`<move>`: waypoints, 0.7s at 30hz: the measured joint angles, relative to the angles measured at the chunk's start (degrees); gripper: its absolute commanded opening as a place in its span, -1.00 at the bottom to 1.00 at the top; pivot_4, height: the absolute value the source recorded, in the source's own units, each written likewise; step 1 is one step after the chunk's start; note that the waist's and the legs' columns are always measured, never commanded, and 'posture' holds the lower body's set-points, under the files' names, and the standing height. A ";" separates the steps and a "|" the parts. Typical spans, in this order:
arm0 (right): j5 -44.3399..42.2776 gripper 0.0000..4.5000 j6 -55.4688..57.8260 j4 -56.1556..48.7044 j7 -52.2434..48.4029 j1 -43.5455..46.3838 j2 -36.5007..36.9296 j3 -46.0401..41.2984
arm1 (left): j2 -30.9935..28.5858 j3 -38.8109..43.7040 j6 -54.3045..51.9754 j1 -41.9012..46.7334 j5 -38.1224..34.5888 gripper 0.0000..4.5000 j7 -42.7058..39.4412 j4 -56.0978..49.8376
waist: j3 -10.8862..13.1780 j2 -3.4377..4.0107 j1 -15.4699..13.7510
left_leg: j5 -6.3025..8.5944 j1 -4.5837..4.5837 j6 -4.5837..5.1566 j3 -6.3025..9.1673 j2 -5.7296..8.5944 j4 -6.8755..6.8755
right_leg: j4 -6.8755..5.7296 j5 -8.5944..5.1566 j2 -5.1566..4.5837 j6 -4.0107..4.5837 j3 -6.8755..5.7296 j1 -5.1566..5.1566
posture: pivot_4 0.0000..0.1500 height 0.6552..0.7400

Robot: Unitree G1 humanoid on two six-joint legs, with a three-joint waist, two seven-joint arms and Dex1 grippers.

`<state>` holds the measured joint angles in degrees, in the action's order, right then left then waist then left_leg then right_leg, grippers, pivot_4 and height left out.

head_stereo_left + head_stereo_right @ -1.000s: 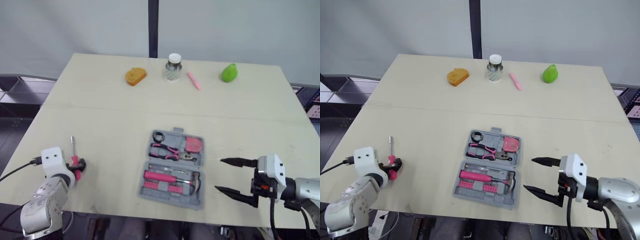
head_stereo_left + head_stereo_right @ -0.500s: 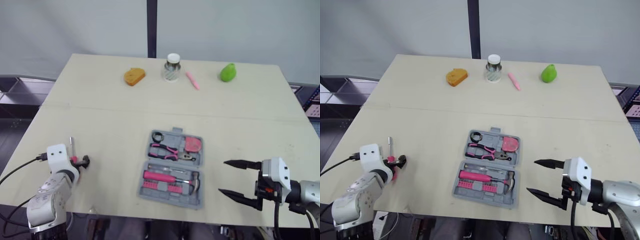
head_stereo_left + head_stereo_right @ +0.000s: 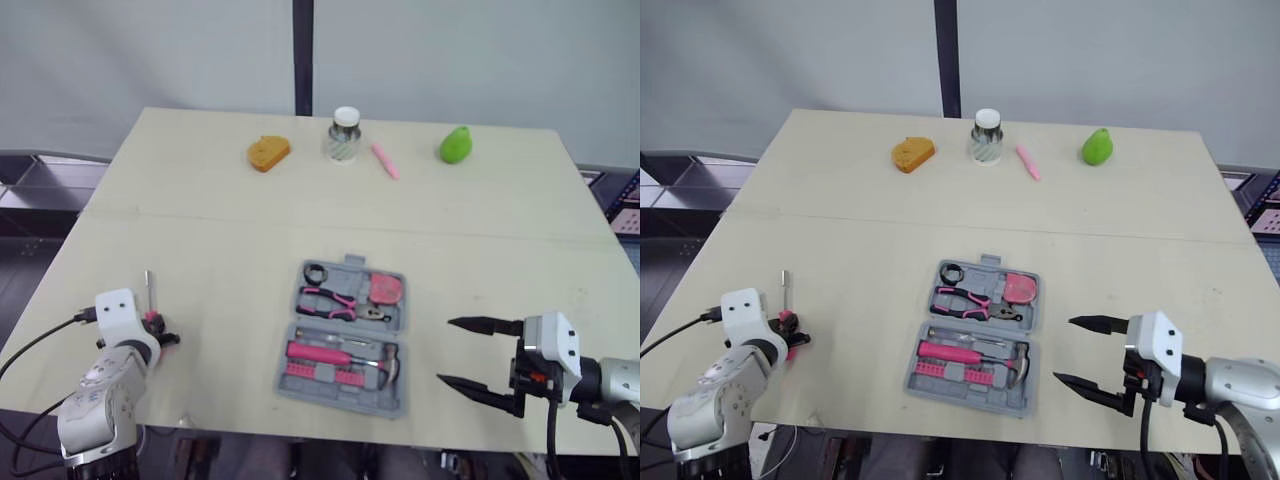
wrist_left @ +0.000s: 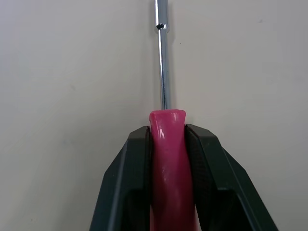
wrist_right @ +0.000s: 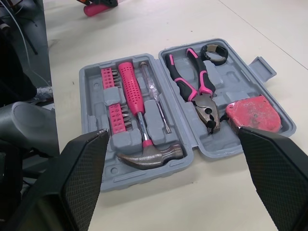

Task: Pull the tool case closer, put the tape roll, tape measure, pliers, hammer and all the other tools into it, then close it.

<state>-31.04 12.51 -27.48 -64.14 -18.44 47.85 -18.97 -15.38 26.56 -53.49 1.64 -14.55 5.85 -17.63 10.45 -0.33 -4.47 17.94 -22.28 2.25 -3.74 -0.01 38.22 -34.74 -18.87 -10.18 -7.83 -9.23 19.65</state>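
The left gripper [image 3: 158, 331] clamps the pink screwdriver [image 4: 167, 163] by its handle at 8 o'clock on the table [image 3: 200, 230], the right gripper [image 3: 446, 350] stands spread open at 3 o'clock of the open tool case [image 5: 262, 68], and the projecting shaft may catch the case rim in transfer, twisting the tool loose.

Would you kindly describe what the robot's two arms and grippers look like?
Both arms are rounded silver-grey, each ending in a white boxy wrist block. The left gripper and right gripper have two black, tapering fingers. Black cables trail from both wrists.
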 measured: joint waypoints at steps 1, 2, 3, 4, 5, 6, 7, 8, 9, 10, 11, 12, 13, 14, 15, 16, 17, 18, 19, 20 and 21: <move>0.19 1.00 0.00 0.05 0.03 0.01 0.00 0.00 | -0.09 0.00 -0.07 0.00 0.02 -0.73 -0.04 -0.02 | 0.00 0.00 0.00 | 0.00 0.00 0.00 0.00 0.00 0.00 | 0.00 0.00 0.00 0.00 0.01 0.00 | 1.00 -0.06; 0.28 1.00 0.00 0.14 0.06 0.03 0.00 0.01 | -0.34 -0.03 -0.23 0.00 0.02 -0.73 -0.19 -0.03 | 0.00 0.00 0.02 | 0.00 0.00 0.00 0.00 0.00 0.00 | 0.00 0.00 0.00 0.00 0.00 0.00 | 1.00 -0.06; 0.36 1.00 0.00 0.32 0.08 0.11 0.00 0.02 | -0.80 -0.06 -0.44 0.02 0.02 -0.73 -0.44 -0.03 | 0.00 0.00 0.03 | 0.00 0.00 0.00 0.00 -0.01 0.00 | 0.00 0.00 0.01 0.00 0.00 0.01 | 1.00 -0.06; 0.46 1.00 0.00 0.60 0.11 0.20 -0.01 0.03 | -1.70 -0.07 -0.90 0.03 0.03 -0.73 -0.77 -0.02 | 0.00 -0.01 0.05 | 0.00 -0.01 0.00 0.00 -0.02 0.00 | 0.00 0.00 0.03 0.00 0.00 0.02 | 1.00 -0.06; 0.57 1.00 -0.01 0.71 0.13 0.26 -0.01 0.06 | -2.43 -0.04 -1.13 0.04 0.03 -0.73 -1.11 -0.01 | 0.01 -0.01 0.05 | 0.00 -0.01 0.00 0.00 -0.02 0.00 | 0.00 0.00 0.03 0.00 0.00 0.02 | 1.00 -0.06; 0.76 1.00 -0.04 0.99 0.13 0.71 -0.02 0.24 | -4.30 -0.09 -1.47 0.10 0.02 -0.73 -2.22 0.00 | 0.00 -0.01 0.06 | 0.00 -0.01 0.00 0.00 -0.02 0.00 | -0.01 0.00 0.04 0.00 -0.01 0.03 | 1.00 -0.06; 0.83 1.00 -0.06 1.14 0.13 1.15 -0.06 0.31 | -5.80 -0.15 -1.53 0.24 -0.01 -0.73 -3.16 0.00 | 0.01 -0.01 0.07 | 0.00 -0.02 0.00 0.00 -0.02 0.00 | -0.01 0.00 0.04 0.00 -0.01 0.04 | 1.00 -0.06; 0.87 1.00 -0.13 1.33 0.14 1.67 -0.07 0.41 | -7.90 -0.36 -1.55 0.57 -0.12 -0.73 -4.67 0.00 | 0.01 -0.01 0.06 | 0.00 -0.02 -0.01 0.00 -0.02 0.00 | -0.01 0.00 0.04 0.00 -0.02 0.05 | 1.00 -0.06; 0.89 1.00 -0.21 1.64 0.14 2.14 -0.10 0.54 | -10.43 -0.79 -1.42 0.98 -0.25 -0.73 -6.59 0.00 | 0.01 -0.01 0.07 | 0.00 -0.02 -0.01 0.00 -0.02 0.00 | -0.02 0.00 0.04 0.00 -0.02 0.06 | 1.00 -0.06; 0.94 1.00 -0.27 2.21 0.14 2.58 -0.21 0.62 | -12.95 -1.30 -1.03 1.58 -0.35 -0.73 -8.73 0.01 | 0.01 -0.01 0.09 | 0.00 -0.02 -0.01 -0.01 -0.02 0.00 | -0.01 0.00 0.04 0.00 -0.02 0.06 | 1.00 -0.06; 1.33 1.00 -0.36 2.81 0.14 3.19 -0.40 0.78 | -15.49 -2.01 -0.38 2.15 -0.48 -0.73 -10.94 0.06 | 0.01 0.00 0.01 | 0.00 -0.02 -0.01 -0.01 0.01 0.00 | -0.02 0.00 0.03 0.00 -0.02 0.06 | 1.00 -0.06; 1.64 1.00 -0.53 3.25 0.14 3.81 -0.46 1.01 | -17.47 -2.50 0.19 2.82 -0.71 -0.73 -12.99 0.14 | 0.01 0.00 -0.02 | 0.00 -0.02 -0.01 -0.01 0.03 0.00 | -0.02 0.00 0.01 0.00 -0.02 0.07 | 1.00 -0.06; 1.85 1.00 -0.95 3.50 0.14 4.27 -0.51 1.28 | -19.21 -3.05 0.75 3.60 -1.01 -0.73 -15.22 0.30 | 0.01 0.01 -0.02 | 0.00 -0.02 -0.01 0.00 0.04 0.00 | -0.03 0.00 0.01 0.00 -0.01 0.07 | 1.00 -0.06; 2.07 1.00 -1.27 3.67 0.14 4.69 -0.64 1.55 | -20.93 -3.77 1.18 4.45 -1.39 -0.73 -17.58 0.47 | 0.01 0.01 -0.01 | 0.00 -0.03 -0.01 0.00 0.04 -0.01 | -0.02 0.00 0.02 0.00 -0.02 0.07 | 1.00 -0.06; 2.13 1.00 -1.36 3.90 0.14 5.12 -0.75 1.98 | -22.40 -4.61 1.56 5.23 -1.94 -0.73 -19.98 0.57 | 0.01 0.01 0.06 | 0.00 -0.02 -0.01 0.00 0.03 -0.02 | -0.03 0.00 0.03 0.00 -0.03 0.07 | 1.00 -0.06; 2.28 1.00 -1.41 4.45 0.14 5.61 -0.85 2.62 | -23.92 -5.57 1.83 5.97 -2.87 -0.73 -22.81 0.62 | 0.01 0.01 0.14 | 0.00 -0.02 -0.01 0.00 0.03 -0.02 | -0.03 0.00 0.03 0.00 -0.03 0.07 | 1.00 -0.06; 2.59 1.00 -1.45 4.87 0.13 5.76 -1.00 2.95 | -25.10 -6.59 2.36 6.64 -3.54 -0.73 -25.43 0.63 | 0.02 0.03 0.20 | 0.00 -0.03 -0.01 -0.01 0.03 -0.02 | -0.03 0.00 0.03 0.00 -0.04 0.09 | 1.00 -0.06; 2.76 1.00 -1.48 5.20 0.14 5.85 -1.14 3.04 | -26.32 -7.61 3.05 7.02 -4.10 -0.73 -27.91 0.62 | 0.03 0.04 0.27 | 0.00 -0.03 -0.01 -0.02 0.03 -0.03 | -0.03 0.00 0.04 0.00 -0.05 0.09 | 1.00 -0.06; 2.89 1.00 -1.59 5.44 0.13 5.95 -1.16 3.05 | -27.60 -8.53 3.93 7.15 -4.97 -0.73 -30.78 0.62 | 0.05 0.07 0.38 | 0.00 -0.03 0.00 -0.03 0.03 -0.05 | -0.04 0.00 0.05 0.00 -0.05 0.10 | 1.00 -0.06; 2.98 1.00 -1.78 5.51 0.13 6.04 -1.18 3.05 | -28.49 -9.21 4.43 7.22 -5.61 -0.73 -32.98 0.62 | 0.05 0.08 0.48 | -0.01 -0.03 0.00 -0.03 0.02 -0.04 | -0.04 0.00 0.06 0.00 -0.06 0.10 | 1.00 -0.06; 3.09 1.00 -2.15 5.52 0.13 6.12 -1.21 3.05 | -29.32 -10.07 5.21 7.28 -5.96 -0.73 -35.18 0.62 | 0.06 0.09 0.59 | -0.01 -0.02 0.00 -0.04 0.02 -0.05 | -0.03 0.00 0.07 0.00 -0.06 0.10 | 1.00 -0.06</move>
<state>-27.95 10.35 -21.96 -64.01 -12.32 46.64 -15.92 -44.69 16.49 -48.29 8.91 -20.52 -29.33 -17.01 10.51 -0.24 -3.88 17.93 -22.30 2.25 -3.78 0.00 38.17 -34.77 -18.87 -10.11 -7.83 -9.29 19.75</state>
